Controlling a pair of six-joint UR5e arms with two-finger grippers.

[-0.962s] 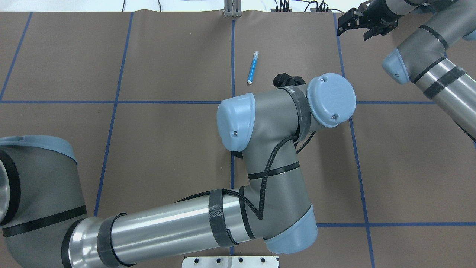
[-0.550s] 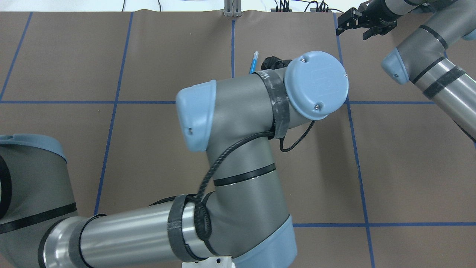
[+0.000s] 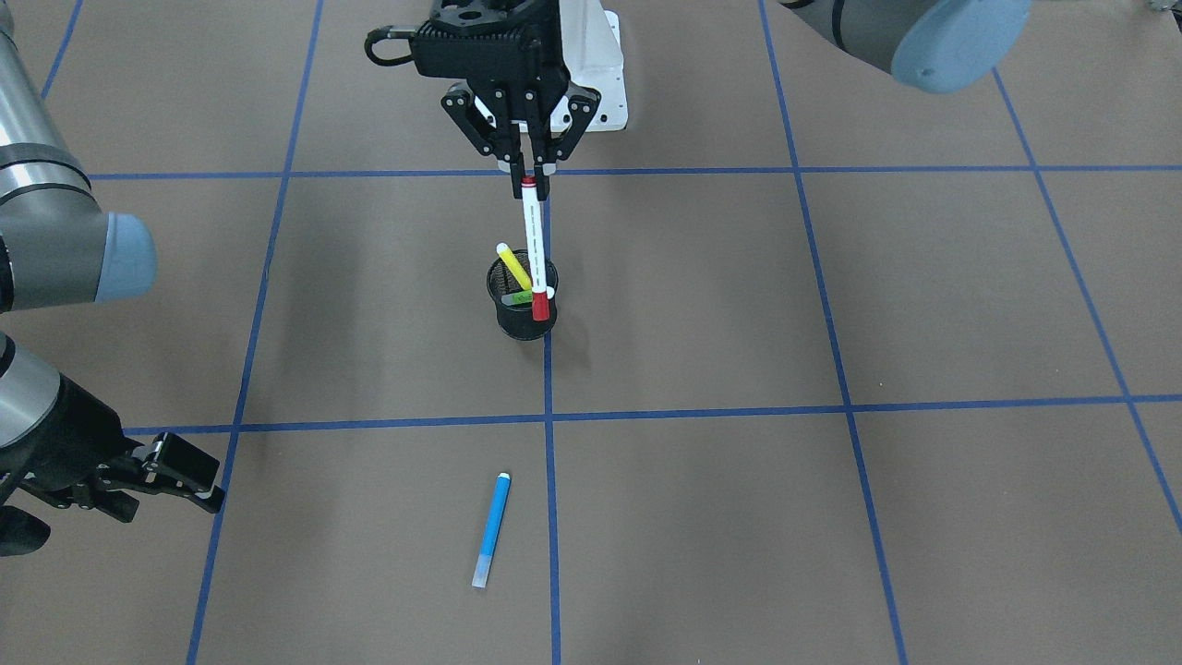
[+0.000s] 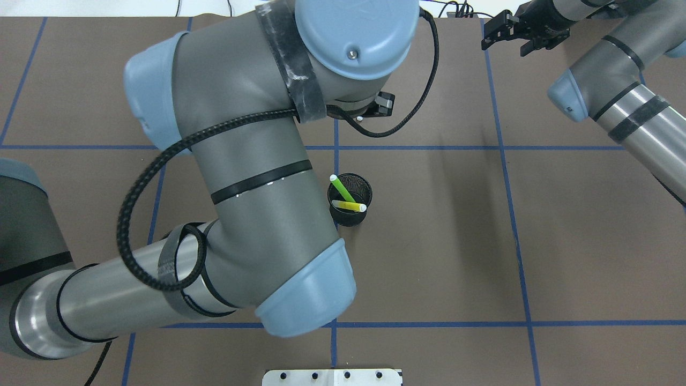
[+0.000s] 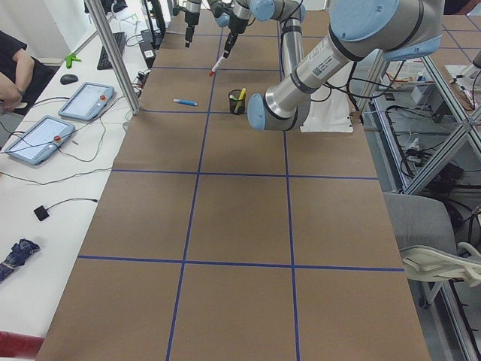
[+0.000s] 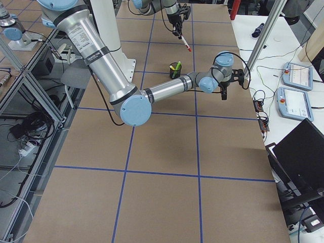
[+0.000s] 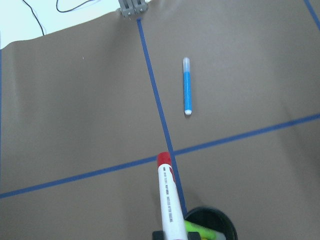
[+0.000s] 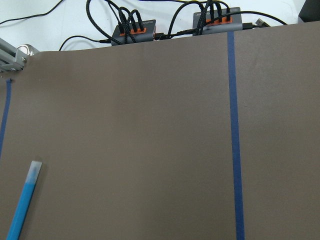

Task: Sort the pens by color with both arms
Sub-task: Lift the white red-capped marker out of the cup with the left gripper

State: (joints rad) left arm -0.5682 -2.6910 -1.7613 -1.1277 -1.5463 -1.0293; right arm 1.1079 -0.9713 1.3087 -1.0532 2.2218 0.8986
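My left gripper (image 3: 528,172) is shut on the top of the white pen with red ends (image 3: 532,242) and holds it upright. The pen's lower red end hangs in the air, well above the black mesh cup (image 3: 517,325). The yellow pen (image 3: 513,265) and the light green pen (image 3: 521,297) lean inside the cup. The blue pen (image 3: 491,528) lies flat on the mat on the side away from the robot. It also shows in the left wrist view (image 7: 187,86) and the right wrist view (image 8: 22,205). My right gripper (image 3: 198,478) is open and empty, well to the side of the blue pen.
The brown mat (image 3: 831,305) carries a grid of blue tape lines. The white pedestal base (image 3: 600,65) stands behind the cup. In the overhead view my left arm (image 4: 252,177) covers the blue pen. Cable boxes (image 8: 135,31) sit past the mat's far edge.
My left arm has risen and swung toward the far left of the overhead view. The cup with the green and yellow pens has come into sight and the blue pen is now covered. The right gripper has hardly moved.
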